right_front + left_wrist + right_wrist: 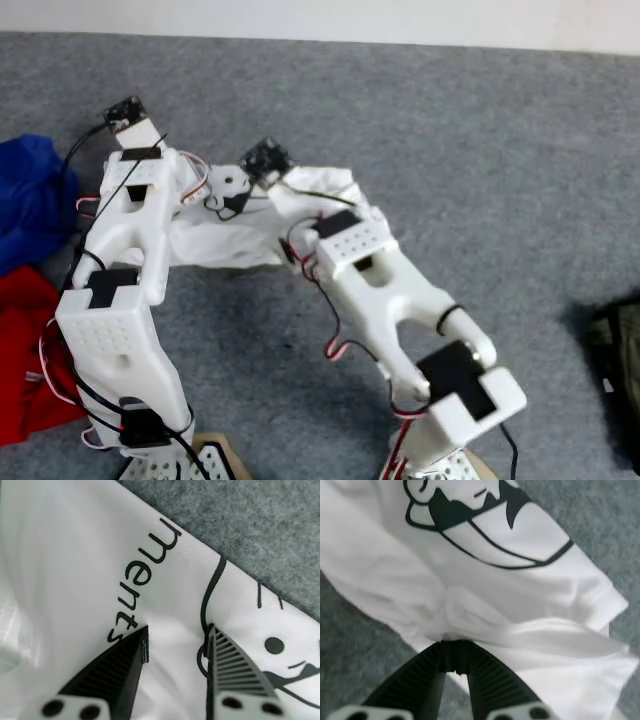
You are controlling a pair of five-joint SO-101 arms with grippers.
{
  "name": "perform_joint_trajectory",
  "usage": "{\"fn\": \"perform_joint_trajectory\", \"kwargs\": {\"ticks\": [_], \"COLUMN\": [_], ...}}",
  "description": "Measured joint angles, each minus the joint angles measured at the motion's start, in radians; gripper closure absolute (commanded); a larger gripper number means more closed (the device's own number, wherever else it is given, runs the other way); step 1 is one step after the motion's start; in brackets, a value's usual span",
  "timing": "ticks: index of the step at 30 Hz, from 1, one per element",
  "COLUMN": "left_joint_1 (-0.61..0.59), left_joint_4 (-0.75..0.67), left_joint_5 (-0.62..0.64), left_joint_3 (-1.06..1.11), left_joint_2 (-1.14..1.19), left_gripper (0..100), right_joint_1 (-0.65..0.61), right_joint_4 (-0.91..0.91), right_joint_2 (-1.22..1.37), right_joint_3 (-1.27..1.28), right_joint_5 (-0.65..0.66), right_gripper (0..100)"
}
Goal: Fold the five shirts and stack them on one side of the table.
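White shirt (225,240) (75,555) (520,605): I see it lying rumpled on the tabletop (500,150), black print up, under both claws.
Left claw (177,630): fingers apart, tips resting on the fabric with a bare white strip between them. Black lettering runs away from one tip, and a curved black line passes right at the other. Grey tabletop starts past the shirt's edge, ahead of the tips.
Right claw (454,650): fingers together, clamped on the shirt's edge. Cloth bunches into folds just ahead of the tips, and the cartoon print lies farther ahead.
Left arm (130,240): bent over the shirt's one end.
Right arm (385,285): angled in over the shirt's other end, near the left arm's wrist.
Blue shirt (30,200): heaped well off to the Left claw's outer side, apart from the white one.
Red shirt (25,340): just beside the blue heap, back toward the left arm's base.
Dark cloth (620,350): far off to the Right claw's outer side. I can't tell what garment it is.
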Motion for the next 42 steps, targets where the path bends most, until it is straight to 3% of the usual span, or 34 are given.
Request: {"fn": "perform_joint_trajectory", "kwargs": {"ticks": [12,26,36,42], "left_joint_1": [0.0,-0.005,-0.123,-0.215], "left_joint_4": [0.0,0.0,0.003,0.132], "left_joint_5": [0.0,0.0,-0.002,-0.002], "left_joint_3": [0.0,0.0,-0.091,-0.16], "left_joint_2": [0.0,0.0,0.003,0.003], "left_gripper": [79,78,78,78], "right_joint_1": [0.029,0.029,0.025,0.025], "right_joint_4": [0.0,-0.034,-0.063,-0.063], "right_joint_2": [0.281,0.199,0.213,0.14], "right_joint_3": [-0.25,-0.232,-0.198,-0.124], "right_joint_5": [0.0,0.0,0.0,0.0], "right_gripper": [98.9,98.9,98.9,98.9]}}
